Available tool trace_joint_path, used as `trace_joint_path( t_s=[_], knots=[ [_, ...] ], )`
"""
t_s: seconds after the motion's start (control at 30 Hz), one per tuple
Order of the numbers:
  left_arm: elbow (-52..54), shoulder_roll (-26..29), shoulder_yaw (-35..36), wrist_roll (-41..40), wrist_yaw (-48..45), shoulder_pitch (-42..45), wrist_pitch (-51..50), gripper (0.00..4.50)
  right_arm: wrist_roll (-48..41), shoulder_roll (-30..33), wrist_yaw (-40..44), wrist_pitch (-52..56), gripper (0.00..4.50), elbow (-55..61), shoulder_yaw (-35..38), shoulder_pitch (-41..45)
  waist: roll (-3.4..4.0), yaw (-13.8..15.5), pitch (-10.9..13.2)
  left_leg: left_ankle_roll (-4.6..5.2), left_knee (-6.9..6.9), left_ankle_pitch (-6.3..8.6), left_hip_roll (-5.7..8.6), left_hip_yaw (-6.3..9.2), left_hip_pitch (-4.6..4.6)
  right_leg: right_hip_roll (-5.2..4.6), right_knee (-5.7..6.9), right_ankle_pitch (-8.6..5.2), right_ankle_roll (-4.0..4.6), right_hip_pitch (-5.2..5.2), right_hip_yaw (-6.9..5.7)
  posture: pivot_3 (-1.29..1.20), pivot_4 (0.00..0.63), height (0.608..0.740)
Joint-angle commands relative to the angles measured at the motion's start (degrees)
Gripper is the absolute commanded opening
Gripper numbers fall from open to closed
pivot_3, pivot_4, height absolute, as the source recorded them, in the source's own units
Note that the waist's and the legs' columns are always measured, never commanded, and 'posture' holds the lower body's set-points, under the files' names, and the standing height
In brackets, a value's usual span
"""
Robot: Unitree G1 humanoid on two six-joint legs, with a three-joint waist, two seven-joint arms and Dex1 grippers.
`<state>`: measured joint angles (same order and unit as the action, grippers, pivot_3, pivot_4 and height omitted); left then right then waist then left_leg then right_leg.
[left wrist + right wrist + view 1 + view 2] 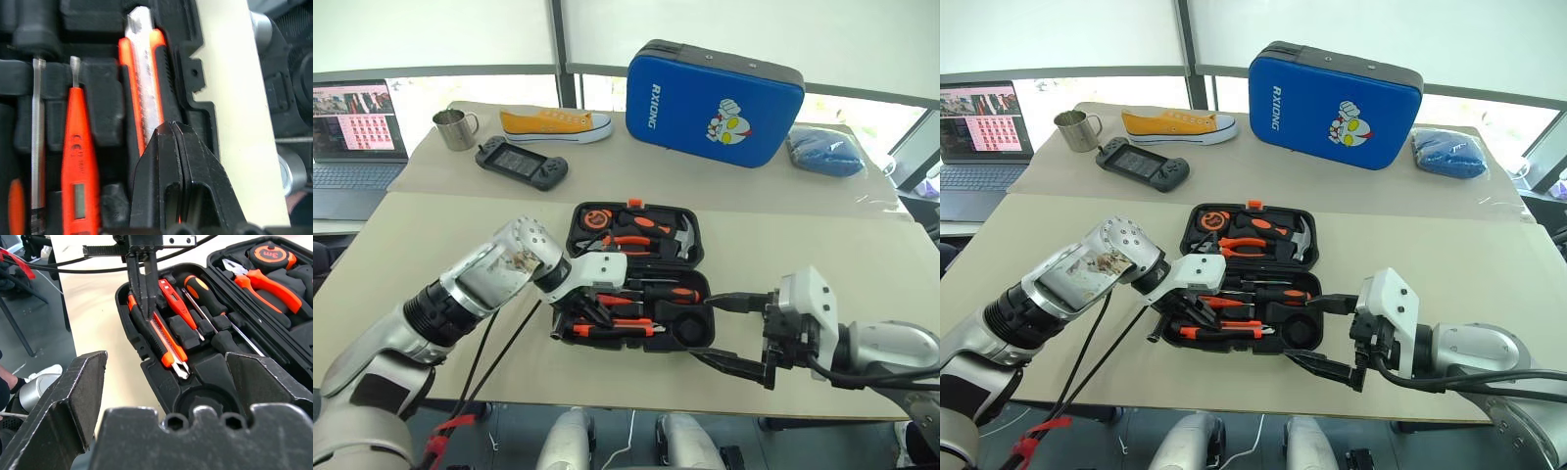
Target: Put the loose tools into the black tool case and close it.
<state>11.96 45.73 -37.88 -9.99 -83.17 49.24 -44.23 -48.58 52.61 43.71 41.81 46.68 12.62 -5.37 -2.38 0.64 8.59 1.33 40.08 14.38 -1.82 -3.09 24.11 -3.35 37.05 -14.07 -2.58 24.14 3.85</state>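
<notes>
The black tool case (689,269) lies open on the bench (431,245), its lid half back with pliers (631,238) and a tape measure (598,217) in it, its near half holding the loose tools in their slots. In the right wrist view the utility knife (164,341) sits in the outermost slot by the case's front wall, the slim orange pen-like tool (177,305) beside it, and a screwdriver (203,290) with an orange-and-black handle next inward; a second screwdriver shows only as a shaft, so its seating is hard to judge. The left gripper (145,308) comes down over the knife's handle end with its jaws pressed fully together, tips touching or just above the knife, holding nothing; this looks like pressing the knife home rather than carrying it. The right gripper (722,331) hovers at the case's near right corner, jaws spread wide and empty. The packing step seems about finished. The next move calls for lifting the left gripper clear of the case, then swinging the lid over and pressing it down until the orange latch (634,203) catches.
</notes>
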Motion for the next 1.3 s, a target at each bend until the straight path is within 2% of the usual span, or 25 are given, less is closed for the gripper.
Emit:
trace_joint_path(
  t_s=[0.03,0.2,0.33,0.47,0.57,0.67,0.83,0.93,1.0,1.13,1.3],
  knots=[
    [-0.7,-0.5,-2.5,4.6,1.1,-0.2,3.7,0.07,-0.6,0.6,0.4,-0.9,4.5,1.6,2.3,0.0,0.0,0.0,0.0,0.0,0.0,0.0,0.0,0.0,-0.02,0.0,0.0,0.0,0.0,-0.02,0.0,0.0,0.15,0.739],
    [-0.3,-0.2,-4.2,7.6,0.5,-3.5,9.2,0.07,-1.0,0.4,-0.2,-0.7,4.5,2.3,2.7,-0.7,0.02,0.0,0.0,0.0,0.0,0.0,0.0,-0.01,-0.05,0.0,-0.01,0.0,0.0,-0.05,0.0,0.0,0.15,0.739],
    [-2.9,-1.6,-3.8,11.3,3.5,-4.6,12.5,0.07,-0.9,0.5,-0.4,-0.6,4.5,2.5,2.9,-0.9,0.1,0.1,-0.1,0.0,-0.02,0.0,0.0,-0.01,-0.18,0.0,-0.01,0.0,0.0,-0.18,0.01,0.0,0.15,0.739],
    [-6.6,-5.8,5.9,7.0,8.5,-4.2,11.7,0.07,-0.4,0.1,-2.0,-0.3,4.5,2.2,5.4,-2.0,0.2,0.4,-0.2,0.02,-0.05,0.01,0.05,-0.03,-0.76,-0.02,-0.18,-0.04,-0.05,-0.89,0.0,0.0,0.15,0.739],
    [-8.3,-8.8,16.7,0.1,11.4,-4.5,11.6,0.07,0.3,-0.3,-2.3,-0.1,4.5,1.5,9.8,-6.0,0.15,0.4,-0.1,0.02,-0.03,0.01,0.02,0.03,-0.72,0.0,-0.24,-0.04,-0.06,-0.91,-0.01,0.0,0.15,0.739],
    [-8.3,-7.2,24.4,-5.5,11.2,-4.0,5.7,0.81,-0.1,-1.6,-0.7,0.3,4.5,0.6,18.5,-13.9,0.13,0.1,-0.1,0.04,-0.1,0.02,0.0,0.14,-0.59,0.01,-0.24,-0.05,-0.06,-0.78,-0.01,0.0,0.15,0.739],
    [-2.9,0.1,39.7,-20.4,4.8,-7.7,-1.1,2.61,3.6,-6.2,9.2,-2.1,4.5,-7.4,38.1,-32.4,0.18,-0.1,-0.1,0.13,-0.29,0.08,0.0,0.13,-0.55,-0.01,-0.28,-0.16,-0.07,-0.68,0.02,0.0,0.15,0.739],
    [-0.6,4.6,43.3,-23.7,1.9,-11.9,-0.3,3.82,5.8,-7.0,14.4,-4.5,4.5,-12.4,44.0,-38.4,0.2,-0.2,-0.1,0.17,-0.32,0.12,-0.06,0.06,-0.6,-0.07,-0.3,-0.22,-0.07,-0.69,0.04,0.0,0.15,0.739],
    [-0.4,5.6,43.4,-24.0,2.0,-12.7,0.8,4.42,6.2,-6.8,15.9,-5.1,4.5,-13.9,45.1,-39.3,0.2,-0.2,-0.1,0.15,-0.33,0.14,-0.09,0.03,-0.91,-0.1,-0.33,-0.26,-0.06,-0.97,0.04,0.0,0.15,0.739],
    [2.0,6.3,42.5,-24.2,2.3,-13.2,2.8,4.42,7.5,-2.7,18.5,-5.1,4.5,-16.9,45.1,-37.3,0.19,-0.2,-0.1,0.12,-0.3,0.11,-0.12,-0.05,-0.98,-0.09,-0.33,-0.5,-0.4,-1.02,0.11,0.0,0.15,0.739],
    [6.5,6.8,40.7,-25.4,2.5,-14.3,3.0,4.42,11.3,3.5,17.0,-5.6,4.5,-19.3,34.5,-28.6,0.18,-0.6,-0.1,0.12,-0.33,0.12,-0.09,-0.09,-0.94,-0.06,-0.34,-0.3,-0.06,-0.98,0.14,0.0,0.15,0.739]
  ],
)
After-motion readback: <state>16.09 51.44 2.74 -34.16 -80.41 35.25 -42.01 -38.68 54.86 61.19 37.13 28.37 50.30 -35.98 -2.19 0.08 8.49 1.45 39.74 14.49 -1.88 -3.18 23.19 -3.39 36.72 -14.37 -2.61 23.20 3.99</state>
